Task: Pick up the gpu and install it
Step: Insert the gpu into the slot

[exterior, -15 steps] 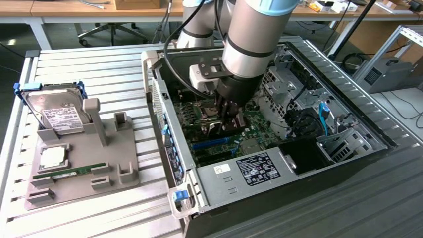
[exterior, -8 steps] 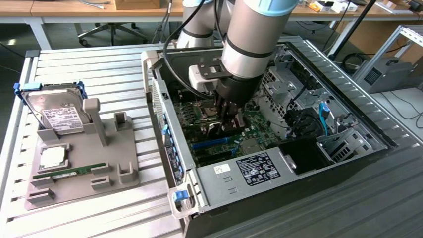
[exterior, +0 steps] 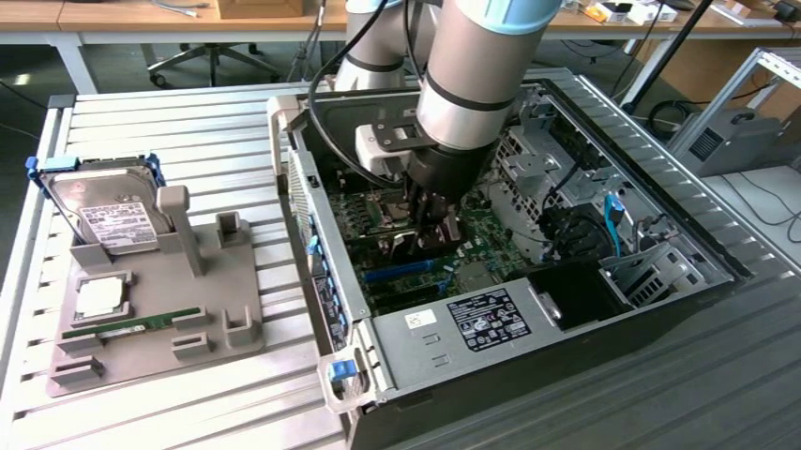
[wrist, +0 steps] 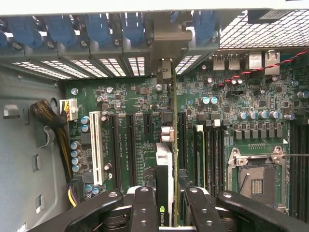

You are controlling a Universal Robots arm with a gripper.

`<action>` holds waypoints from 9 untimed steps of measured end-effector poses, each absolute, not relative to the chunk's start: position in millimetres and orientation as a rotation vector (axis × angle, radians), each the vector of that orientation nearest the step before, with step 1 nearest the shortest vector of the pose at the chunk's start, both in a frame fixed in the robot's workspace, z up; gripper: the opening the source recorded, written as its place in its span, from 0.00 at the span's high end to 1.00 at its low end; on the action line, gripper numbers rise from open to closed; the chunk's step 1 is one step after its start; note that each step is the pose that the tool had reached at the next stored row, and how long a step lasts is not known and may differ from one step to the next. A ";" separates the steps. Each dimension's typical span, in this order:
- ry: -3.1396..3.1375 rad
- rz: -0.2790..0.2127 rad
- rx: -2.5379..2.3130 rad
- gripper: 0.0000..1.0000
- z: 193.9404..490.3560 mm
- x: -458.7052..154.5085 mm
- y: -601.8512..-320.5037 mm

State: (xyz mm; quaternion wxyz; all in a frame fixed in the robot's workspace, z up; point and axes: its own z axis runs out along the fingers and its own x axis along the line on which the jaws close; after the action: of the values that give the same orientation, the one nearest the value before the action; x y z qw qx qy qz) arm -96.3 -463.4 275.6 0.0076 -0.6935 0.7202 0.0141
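**Fingers clamped on gpu above the motherboard slots**

Fingers [wrist: 144, 208] of the gripper [wrist: 166, 205] stand narrow, closed on the gpu [wrist: 165, 159], which is held edge-on between them. A green logo shows on its near end. The card runs straight away from the wrist camera, and its far end with the metal bracket [wrist: 166, 67] meets the rear wall [wrist: 96, 29] of the case under the blue latches. It sits in line with the long black slots [wrist: 131, 145], between them and the RAM slots beside the CPU socket [wrist: 256, 181]. Whether its edge connector is in a slot or just above one cannot be told.

In the exterior view the gripper [exterior: 426, 230] is down inside the open computer case [exterior: 501, 319], over the motherboard [exterior: 414, 272].

Judgement: the step in hand is seating. Done well, the card stays upright and parallel to the slot. The bracket tab should enter its rear opening without catching. Pressure should be even along the length, straight down, with no twist.

Well apart, on the fixture tray [exterior: 225, 309] at the exterior view's left, are the hard drive [exterior: 107, 216] and RAM stick [exterior: 131, 323].
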 end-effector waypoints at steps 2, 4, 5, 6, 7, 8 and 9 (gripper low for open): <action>2.251 0.044 -2.170 0.73 275.2 -96.3 -463.4; 2.250 0.044 -2.171 0.73 274.6 -96.3 -463.4; 2.248 0.044 -2.172 0.73 274.0 -96.4 -463.4; 2.248 0.044 -2.173 0.73 273.8 -96.4 -463.4; 2.247 0.044 -2.173 0.73 273.5 -96.5 -463.4; 2.247 0.044 -2.174 0.73 273.3 -96.5 -463.3; 2.246 0.044 -2.175 0.73 273.2 -96.6 -463.4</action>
State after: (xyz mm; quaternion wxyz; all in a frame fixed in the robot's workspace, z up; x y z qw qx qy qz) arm -96.6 -463.4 273.2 0.0075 -0.6955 0.7183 0.0141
